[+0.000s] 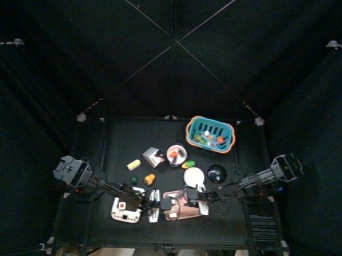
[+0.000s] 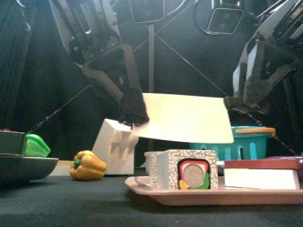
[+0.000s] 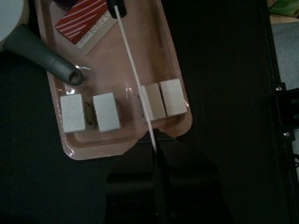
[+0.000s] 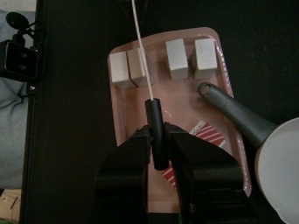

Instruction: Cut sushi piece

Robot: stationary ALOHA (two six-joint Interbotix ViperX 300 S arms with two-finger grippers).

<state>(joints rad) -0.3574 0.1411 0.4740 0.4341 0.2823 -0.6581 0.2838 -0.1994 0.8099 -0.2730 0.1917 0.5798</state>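
A pink tray (image 2: pixel 154 191) holds several white sushi pieces (image 3: pixel 105 112), and one piece (image 2: pixel 187 170) stands at its front. A knife with a broad cream blade (image 2: pixel 183 118) hangs tilted just above that piece. It shows edge-on as a thin white line in the left wrist view (image 3: pixel 135 79) and the right wrist view (image 4: pixel 142 52). My left gripper (image 2: pixel 134 111) is shut on the blade's left end. My right gripper (image 2: pixel 233 105) has its jaws together at the blade's right end (image 4: pixel 152 109).
The grey handle of a white pan reaches over the tray, and a red-striped block (image 3: pixel 82 17) also lies on the tray. A teal basket (image 2: pixel 249 142) stands behind on the right. A white block (image 2: pixel 115 146), a yellow pepper (image 2: pixel 85 164) and a dark bowl (image 2: pixel 18 167) stand left.
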